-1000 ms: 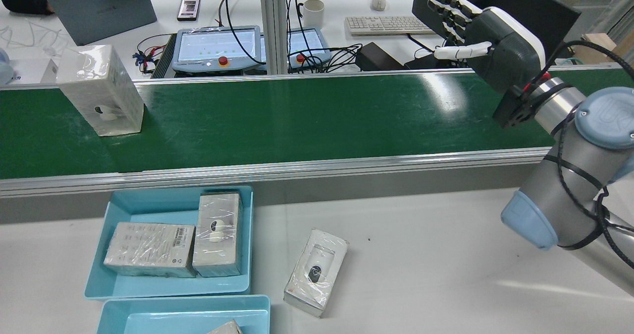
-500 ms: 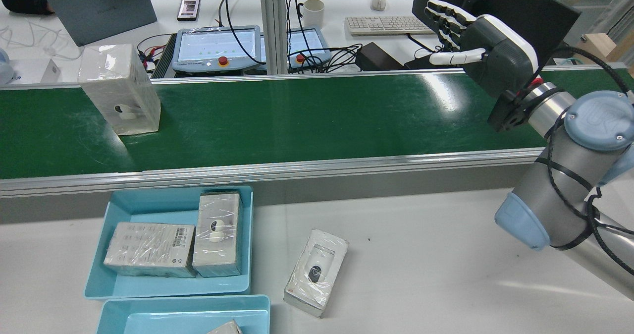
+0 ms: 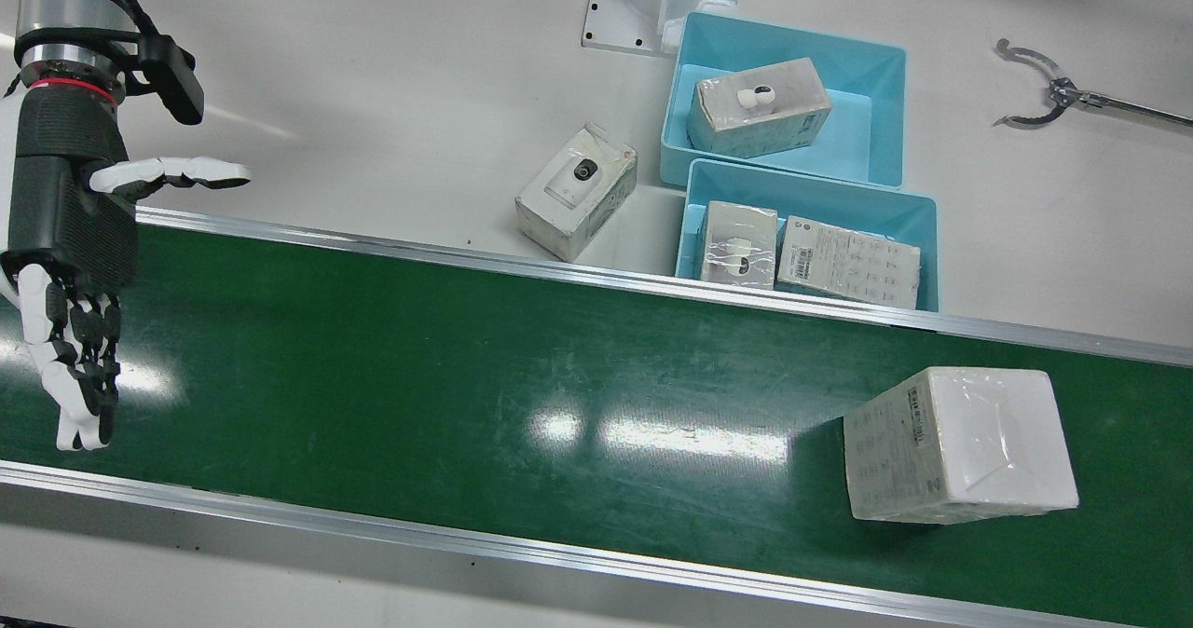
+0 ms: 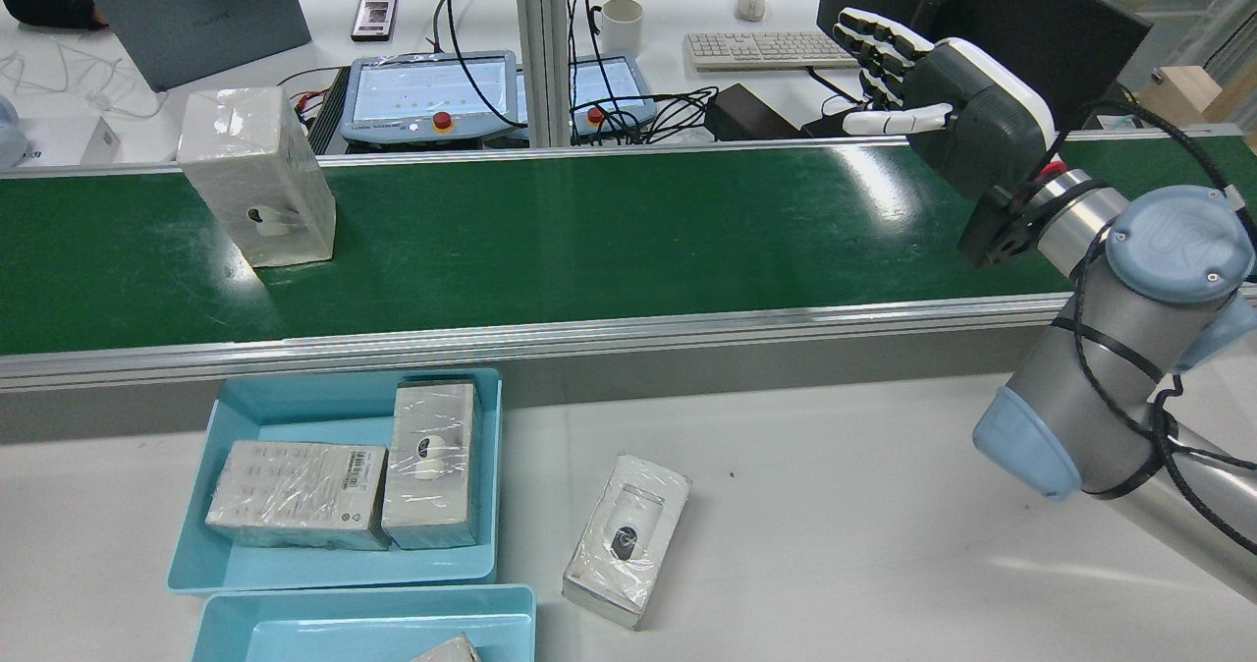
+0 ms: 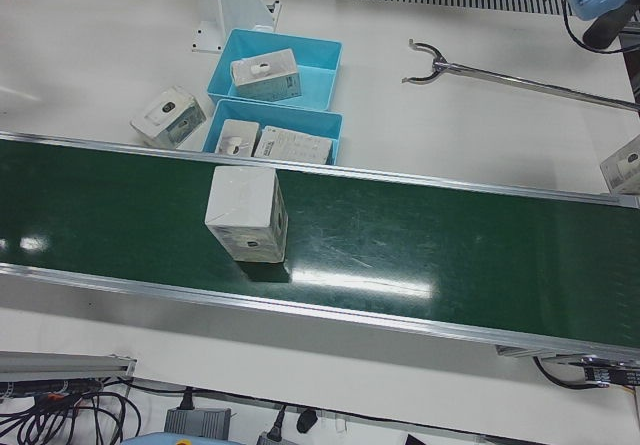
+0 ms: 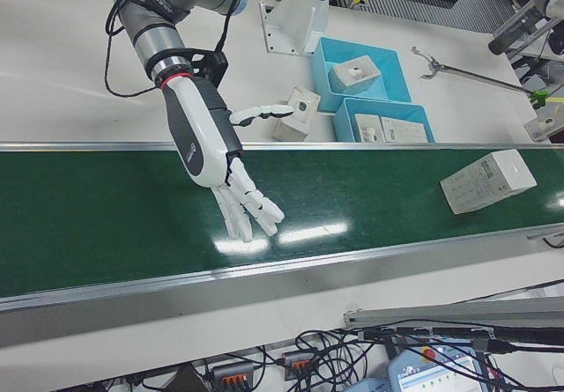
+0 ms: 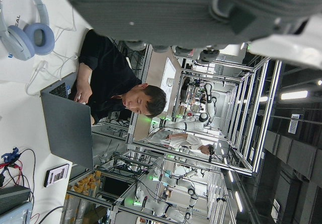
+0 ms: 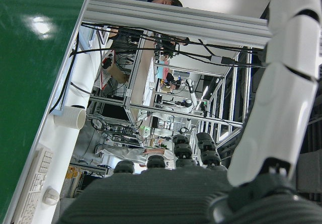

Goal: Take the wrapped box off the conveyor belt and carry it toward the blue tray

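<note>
Standing upright on the green conveyor belt (image 4: pixel 589 240), long axis vertical, the wrapped box (image 4: pixel 257 176) sits well to the left of the right hand (image 4: pixel 943 87), which hovers empty over the belt's right end with fingers spread. The left hand (image 7: pixel 201 12) shows only partly; I cannot tell its state.

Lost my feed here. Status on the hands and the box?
Right hand open above belt, empty. Left hand unseen, state unknown. Wrapped box upright on belt, far from right hand. Nothing between them.
</note>
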Motion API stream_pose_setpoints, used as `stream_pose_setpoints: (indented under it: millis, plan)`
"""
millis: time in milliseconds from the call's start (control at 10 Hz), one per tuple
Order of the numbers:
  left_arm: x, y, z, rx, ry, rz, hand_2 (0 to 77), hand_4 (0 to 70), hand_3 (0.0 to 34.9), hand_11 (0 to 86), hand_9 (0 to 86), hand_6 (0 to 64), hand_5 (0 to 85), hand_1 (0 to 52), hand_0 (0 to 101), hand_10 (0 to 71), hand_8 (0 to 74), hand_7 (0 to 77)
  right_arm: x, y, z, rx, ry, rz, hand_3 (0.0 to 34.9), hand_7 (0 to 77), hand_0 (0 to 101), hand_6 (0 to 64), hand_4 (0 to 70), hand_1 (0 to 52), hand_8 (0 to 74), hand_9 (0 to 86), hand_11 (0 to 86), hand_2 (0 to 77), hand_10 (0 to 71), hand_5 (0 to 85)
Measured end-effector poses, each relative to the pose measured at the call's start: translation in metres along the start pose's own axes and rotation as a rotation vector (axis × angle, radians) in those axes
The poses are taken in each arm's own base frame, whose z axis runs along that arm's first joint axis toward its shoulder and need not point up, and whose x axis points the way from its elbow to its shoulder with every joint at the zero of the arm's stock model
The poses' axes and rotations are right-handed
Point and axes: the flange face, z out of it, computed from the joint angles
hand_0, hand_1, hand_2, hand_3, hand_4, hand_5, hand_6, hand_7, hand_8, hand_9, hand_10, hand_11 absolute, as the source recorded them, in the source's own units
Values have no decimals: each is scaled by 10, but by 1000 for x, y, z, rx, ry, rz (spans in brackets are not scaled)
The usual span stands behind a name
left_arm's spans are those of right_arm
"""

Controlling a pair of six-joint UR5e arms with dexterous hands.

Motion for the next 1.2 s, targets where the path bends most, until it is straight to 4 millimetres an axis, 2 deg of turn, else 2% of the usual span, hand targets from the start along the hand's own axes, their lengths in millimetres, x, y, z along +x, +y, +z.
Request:
stream_pose_setpoints:
  millis: [1000,1200]
  plan:
    - [0,0,0,0,0,0,5,0,0,0,0,0,11,0,0,5,0,0,14,0,4,4,21,7,80,22,424,0,11,104,5,16,11,131,0,131]
    - [0,0,0,0,0,0,5,0,0,0,0,0,11,0,0,0,0,0,18,-1,7,7,24,7,92,22,424,0,5,104,5,16,11,131,0,136]
